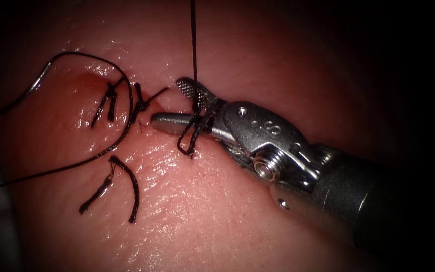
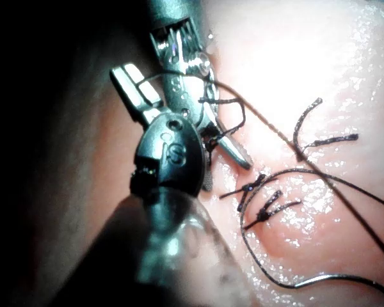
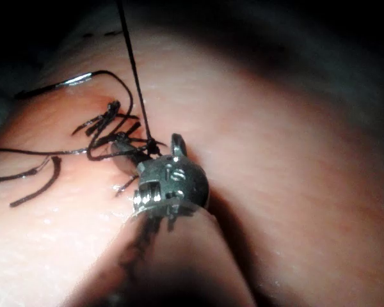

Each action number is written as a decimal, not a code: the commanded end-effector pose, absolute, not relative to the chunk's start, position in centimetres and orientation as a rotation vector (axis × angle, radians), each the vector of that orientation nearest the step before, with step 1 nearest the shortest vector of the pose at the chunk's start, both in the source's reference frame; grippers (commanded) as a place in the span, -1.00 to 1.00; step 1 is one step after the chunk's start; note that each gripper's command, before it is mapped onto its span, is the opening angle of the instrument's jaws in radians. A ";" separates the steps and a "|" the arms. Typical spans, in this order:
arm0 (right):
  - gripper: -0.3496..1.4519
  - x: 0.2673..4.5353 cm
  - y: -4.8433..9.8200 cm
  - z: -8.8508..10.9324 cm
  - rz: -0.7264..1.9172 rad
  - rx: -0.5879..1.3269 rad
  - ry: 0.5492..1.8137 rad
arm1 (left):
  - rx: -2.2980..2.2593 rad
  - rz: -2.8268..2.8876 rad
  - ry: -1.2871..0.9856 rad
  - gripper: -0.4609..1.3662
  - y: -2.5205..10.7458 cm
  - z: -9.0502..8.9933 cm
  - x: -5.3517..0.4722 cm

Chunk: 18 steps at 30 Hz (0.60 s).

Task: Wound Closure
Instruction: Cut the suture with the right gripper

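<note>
Right gripper (image 1: 177, 103) angled low over tissue (image 1: 202, 211), jaws apart, thread (image 1: 194, 45) looped around them

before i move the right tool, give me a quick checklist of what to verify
1. right tool jaws open, gripping nothing: ok
2. thread looped round its jaws and running straight up: ok
3. needle free, held by no tool, left of the cut, not in the tissue: ok
4. cut ends of thread away from the jaws: ok
5. what the left tool holds: cannot tell
</note>
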<state>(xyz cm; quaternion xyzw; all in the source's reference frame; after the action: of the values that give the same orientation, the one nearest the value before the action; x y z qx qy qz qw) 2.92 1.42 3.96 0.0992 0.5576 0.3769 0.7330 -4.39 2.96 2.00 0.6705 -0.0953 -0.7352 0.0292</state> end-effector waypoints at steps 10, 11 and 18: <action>0.89 2.88 1.4 3.9 0.812 0.225 1.232 | 2.072 -2.262 -0.287 -0.88 3.0 2.0 -4.36; 0.90 2.87 1.4 3.9 0.812 0.227 1.232 | 2.072 -2.261 -0.286 -0.88 3.0 2.0 -4.36; 0.98 2.79 1.4 3.8 0.805 0.236 1.236 | 2.072 -2.263 -0.286 -0.88 3.0 2.0 -4.34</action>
<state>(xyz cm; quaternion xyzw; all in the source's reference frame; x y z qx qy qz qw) 2.77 1.36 3.78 0.1042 0.5600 0.3691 0.7344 -4.34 2.98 1.97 0.6721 -0.0928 -0.7340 0.0302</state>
